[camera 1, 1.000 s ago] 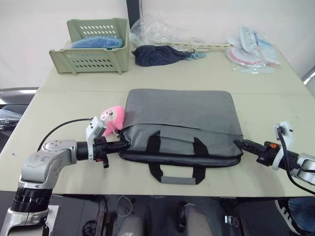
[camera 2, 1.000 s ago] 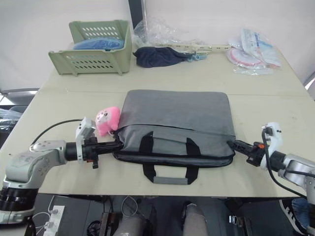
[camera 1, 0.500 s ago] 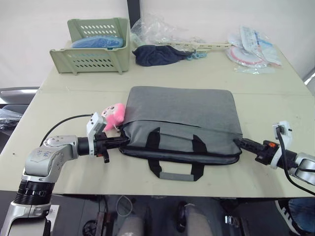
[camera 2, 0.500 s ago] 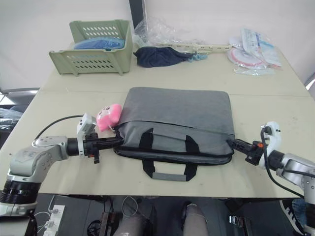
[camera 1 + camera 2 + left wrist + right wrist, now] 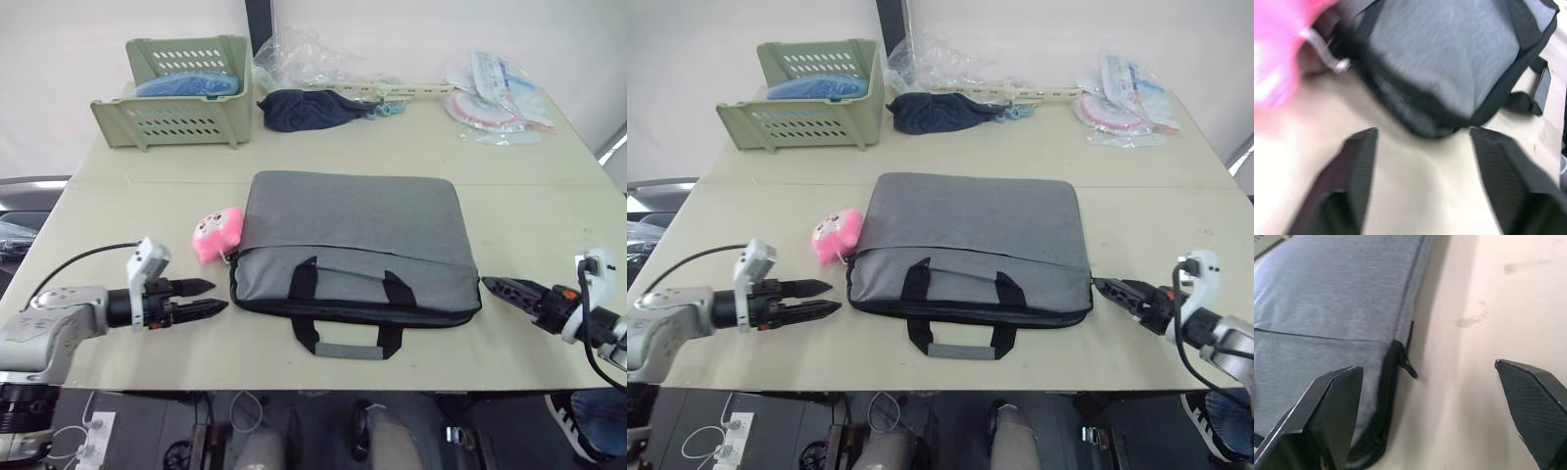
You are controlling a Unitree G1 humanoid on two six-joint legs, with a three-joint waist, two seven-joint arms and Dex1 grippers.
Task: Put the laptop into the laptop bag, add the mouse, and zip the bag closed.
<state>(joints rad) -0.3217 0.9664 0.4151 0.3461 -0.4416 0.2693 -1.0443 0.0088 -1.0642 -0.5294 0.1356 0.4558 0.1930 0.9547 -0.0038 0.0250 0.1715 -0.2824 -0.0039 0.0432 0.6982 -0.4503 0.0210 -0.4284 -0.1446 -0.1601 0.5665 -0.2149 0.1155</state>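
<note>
The grey laptop bag lies flat in the middle of the table, its black handles toward the front edge. The laptop and the mouse are hidden. My left gripper hovers open just off the bag's left front corner, apart from it. In the left wrist view its fingers stand wide with the bag's corner beyond them. My right gripper is open beside the bag's right end, without touching it. In the right wrist view, a black zipper pull hangs at that end, between the spread fingers.
A pink plush toy sits against the bag's left side, close to my left gripper. At the back of the table are a green basket, a dark cloth and plastic packets.
Both grippers have opened and let go of the bag's ends. The left one drew back to the left, the right one to the right. The bag stays put.
</note>
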